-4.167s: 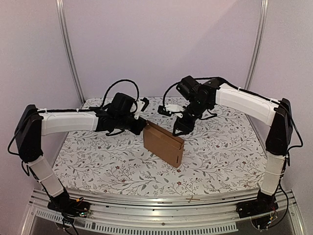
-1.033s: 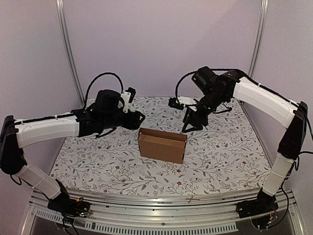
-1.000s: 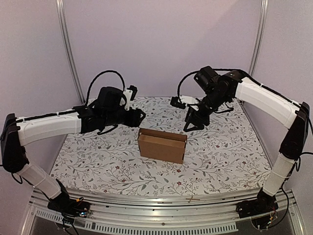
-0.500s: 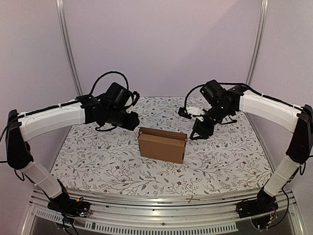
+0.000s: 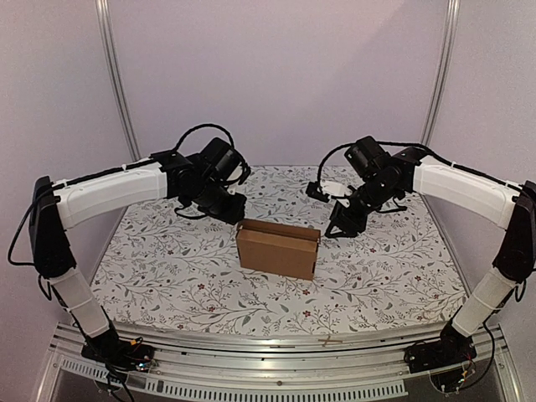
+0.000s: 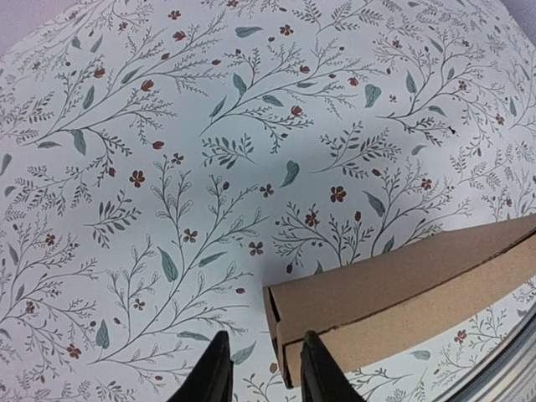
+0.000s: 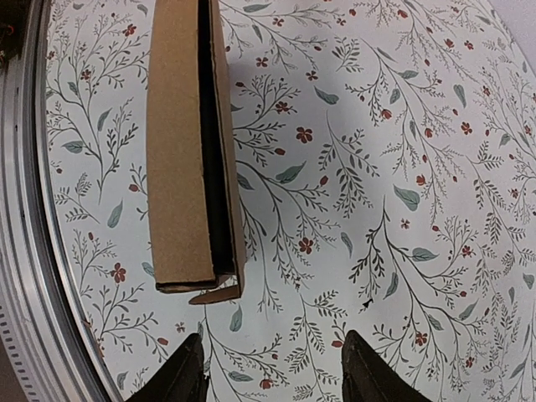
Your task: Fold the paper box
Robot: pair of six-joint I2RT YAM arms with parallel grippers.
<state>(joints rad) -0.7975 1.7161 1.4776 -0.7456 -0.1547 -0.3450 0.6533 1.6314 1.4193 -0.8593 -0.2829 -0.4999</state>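
The paper box (image 5: 277, 249) is plain brown cardboard, standing on its long edge in the middle of the table. Its top seam gapes as a dark slot in the right wrist view, where the box (image 7: 177, 142) has a small flap (image 7: 214, 294) sticking out at its near end. My left gripper (image 5: 229, 206) hovers just behind and above the box's left end (image 6: 394, 293). The left gripper (image 6: 265, 343) is open with a narrow gap and grips nothing. My right gripper (image 5: 340, 224) hangs behind the box's right end; in its own wrist view the gripper (image 7: 273, 356) is partly open and empty.
A floral cloth (image 5: 167, 268) covers the table. A metal rail (image 5: 276, 344) runs along the near edge and shows at the left of the right wrist view as a rail (image 7: 21, 251). Upright poles (image 5: 117, 84) and pale walls close in the back.
The box, earlier lifted and slanted between the grippers, now rests on the table. In the last second the left gripper swung in toward the box's left end and narrowed; the right gripper dropped lower.
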